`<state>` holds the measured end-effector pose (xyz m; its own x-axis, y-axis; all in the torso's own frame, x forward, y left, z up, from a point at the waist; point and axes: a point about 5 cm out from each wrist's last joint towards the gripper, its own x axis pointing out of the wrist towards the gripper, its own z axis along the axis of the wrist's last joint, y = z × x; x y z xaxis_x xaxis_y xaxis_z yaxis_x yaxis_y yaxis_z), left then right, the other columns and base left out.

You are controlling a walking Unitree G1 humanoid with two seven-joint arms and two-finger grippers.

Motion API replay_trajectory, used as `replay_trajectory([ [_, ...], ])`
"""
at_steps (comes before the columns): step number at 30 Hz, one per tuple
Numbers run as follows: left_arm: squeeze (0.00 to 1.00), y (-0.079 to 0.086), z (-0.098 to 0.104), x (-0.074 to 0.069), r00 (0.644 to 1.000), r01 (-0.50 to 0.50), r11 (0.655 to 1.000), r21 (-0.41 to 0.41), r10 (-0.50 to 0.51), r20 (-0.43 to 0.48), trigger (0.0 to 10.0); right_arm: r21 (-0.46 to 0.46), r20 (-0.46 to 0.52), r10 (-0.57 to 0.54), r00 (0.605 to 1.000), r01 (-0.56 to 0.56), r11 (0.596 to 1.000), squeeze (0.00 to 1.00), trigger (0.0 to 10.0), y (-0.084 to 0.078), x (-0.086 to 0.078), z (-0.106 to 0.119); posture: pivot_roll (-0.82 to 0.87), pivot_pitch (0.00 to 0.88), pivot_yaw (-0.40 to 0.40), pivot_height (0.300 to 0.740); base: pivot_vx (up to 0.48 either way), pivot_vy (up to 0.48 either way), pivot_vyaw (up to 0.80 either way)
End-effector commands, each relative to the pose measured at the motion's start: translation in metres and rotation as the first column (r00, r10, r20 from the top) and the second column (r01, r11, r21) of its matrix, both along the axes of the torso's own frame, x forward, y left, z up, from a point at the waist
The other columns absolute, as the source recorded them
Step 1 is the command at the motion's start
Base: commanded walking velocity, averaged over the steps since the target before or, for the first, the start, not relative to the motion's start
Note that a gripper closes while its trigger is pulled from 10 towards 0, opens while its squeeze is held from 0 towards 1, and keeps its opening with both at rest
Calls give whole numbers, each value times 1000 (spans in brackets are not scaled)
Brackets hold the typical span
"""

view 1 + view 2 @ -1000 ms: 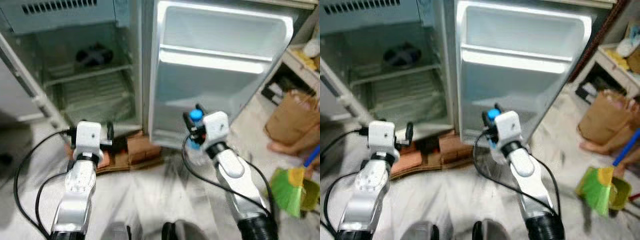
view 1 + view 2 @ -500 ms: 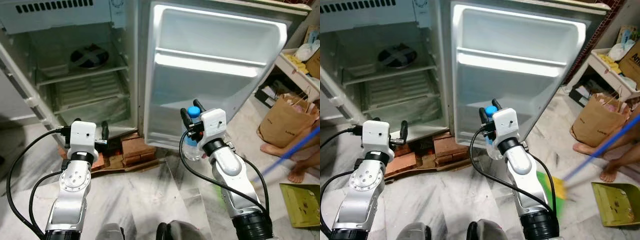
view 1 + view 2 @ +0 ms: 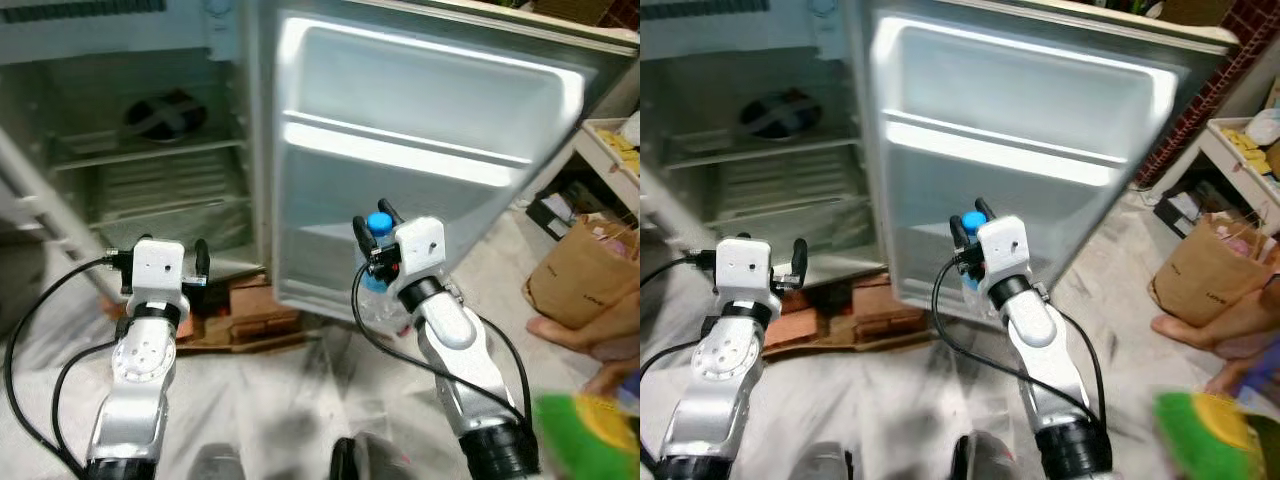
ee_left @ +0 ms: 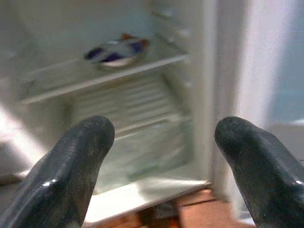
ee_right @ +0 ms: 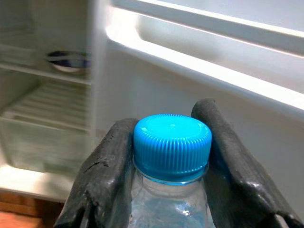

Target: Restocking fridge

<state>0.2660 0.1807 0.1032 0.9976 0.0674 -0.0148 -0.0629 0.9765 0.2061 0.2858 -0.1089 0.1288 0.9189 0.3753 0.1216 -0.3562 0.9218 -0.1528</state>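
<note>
1. The left gripper (image 3: 199, 262), fingers spread apart with nothing between them, hovers before the open fridge (image 3: 130, 130).
2. The right gripper (image 3: 372, 232) is clamped on a water bottle (image 5: 172, 161) (blue cap), held upright near the fridge door (image 3: 420, 170).

Domestic room, home setting: open fridge (image 3: 150, 150) propped on bricks (image 3: 255, 305), marble floor (image 3: 290, 400), brown paper bag (image 3: 580, 275), shelf unit (image 3: 605, 150), a person's bare foot (image 3: 570, 330).
</note>
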Motion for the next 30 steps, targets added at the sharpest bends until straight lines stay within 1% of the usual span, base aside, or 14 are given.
replay_trajectory([
  [1,0,-5,1,0,1000,18,1000,-6,-17,4,10000,2,26,-14,1000,14,1000,0,10000,-6,0,5,102,124,-92,740,307,-240,0],
  [3,0,-5,1,0,1000,16,1000,-6,-16,2,10000,3,25,-14,1000,14,1000,0,10000,-5,0,4,102,124,-92,740,154,-120,0],
  [5,0,-5,1,0,1000,9,1000,-26,-9,14,10000,4,24,-14,1000,14,1000,0,10000,-5,1,4,102,125,-92,740,0,0,0],
  [9,0,-4,2,-1,1000,-3,1000,-14,3,14,10000,13,14,-4,1000,4,1000,0,10000,-5,0,3,102,128,-93,740,0,0,0],
  [11,0,-2,0,-2,1000,-14,1000,-10,14,7,10000,40,7,16,1000,-16,999,0,10000,-5,-1,4,102,128,-93,740,0,0,0],
  [16,0,1,-1,-6,1000,-30,1000,-2,30,2,10000,63,1,40,999,-40,997,0,10000,-1,-2,5,105,127,-92,740,0,0,0],
  [22,0,6,-1,-8,998,-56,998,10,56,1,10000,71,-6,56,998,-56,996,0,10000,2,-3,4,114,130,-91,740,0,0,0],
  [30,0,11,-4,-16,996,-86,996,23,86,-4,10000,80,-11,61,998,-60,995,0,10000,2,-2,4,117,133,-90,684,0,0,0],
])
